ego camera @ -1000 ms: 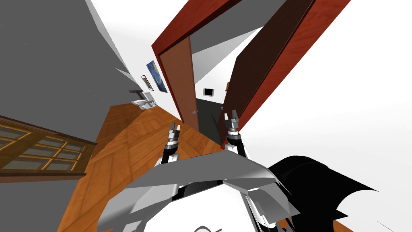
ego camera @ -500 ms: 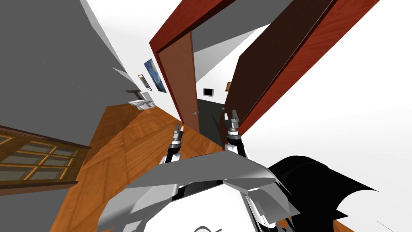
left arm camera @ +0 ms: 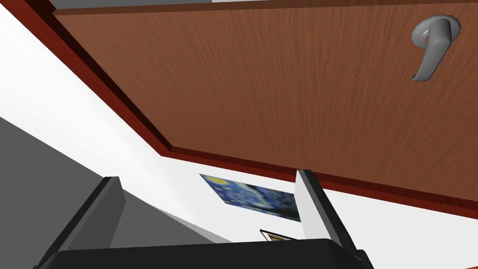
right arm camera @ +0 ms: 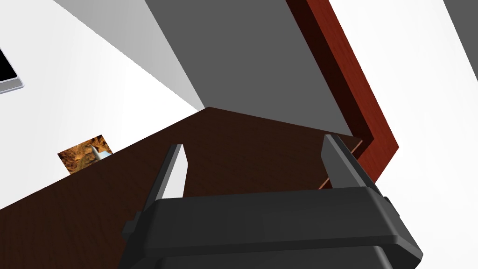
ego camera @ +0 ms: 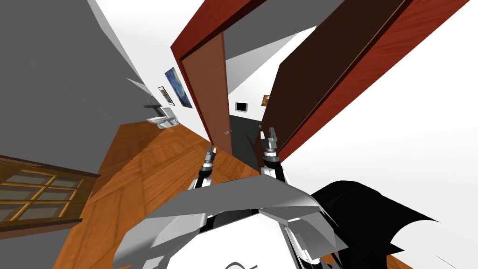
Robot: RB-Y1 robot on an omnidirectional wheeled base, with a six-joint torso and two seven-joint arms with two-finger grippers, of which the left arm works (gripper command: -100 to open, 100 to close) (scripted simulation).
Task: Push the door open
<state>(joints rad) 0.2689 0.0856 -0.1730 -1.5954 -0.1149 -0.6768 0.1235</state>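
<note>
The brown door [ego camera: 207,93] hangs ajar on the left side of a red-brown frame [ego camera: 373,60], with a grey lever handle [ego camera: 227,132] near its free edge. My left gripper [ego camera: 211,152] is open just short of the door's face, below the handle. In the left wrist view the door [left arm camera: 280,93] spans the picture, the handle [left arm camera: 432,44] lies off to one side, and my left gripper [left arm camera: 205,187] holds nothing. My right gripper [ego camera: 270,137] is open, close to a dark brown panel [ego camera: 317,79] on the opening's right side. That panel [right arm camera: 233,154] lies right in front of my right gripper [right arm camera: 256,154].
Through the gap I see a dark floor and a white wall with a small dark-screened panel [ego camera: 241,106]. A blue painting [ego camera: 178,87] and a white toilet [ego camera: 161,120] are along the left wall. A wood-framed window [ego camera: 32,201] is at far left, across the wooden floor [ego camera: 140,177].
My left gripper has moved right and forward, closer to the door below its handle. The whole view has shifted, with the window sliding left. My right gripper has kept its place.
</note>
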